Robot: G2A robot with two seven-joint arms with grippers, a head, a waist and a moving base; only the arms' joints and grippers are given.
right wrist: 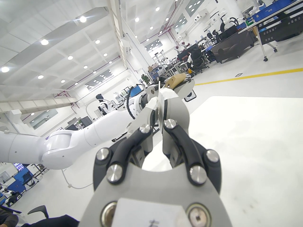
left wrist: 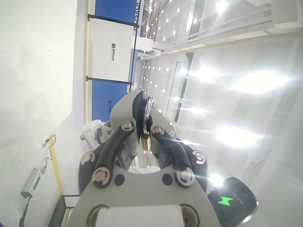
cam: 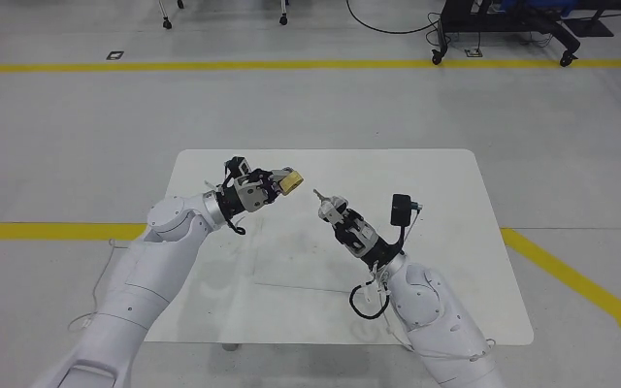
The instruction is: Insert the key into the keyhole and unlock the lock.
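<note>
The lock (cam: 291, 180) is a small brass block, held in the air above the far part of the tabletop (cam: 441, 179) by my left tool (cam: 277, 184), which is clamped on it. From above, the brass body sticks out past the fingertips towards my other arm. In the left wrist view most of the lock (left wrist: 144, 142) is hidden. Only a brass corner shows low between the fingers of the left tool (left wrist: 144, 109), and glare washes over the shiny shackle (left wrist: 149, 103) at their tips. I cannot make out the keyhole in any view.

Near the lock but apart from it is the key (cam: 319, 196). It is pinched in my right tool (cam: 332, 205), which is closed narrow around it. Only a short metal tip pokes out, pointing towards the lock. In the right wrist view the key (right wrist: 159, 85) is a thin sliver above the tips of the right tool (right wrist: 162, 98), with its bow buried between the pads. Its tip overlaps the lock (right wrist: 176, 79) beyond it, so I cannot judge the gap from there. The top view shows a clear space between them. Both the lock and the key are off the tabletop.
</note>
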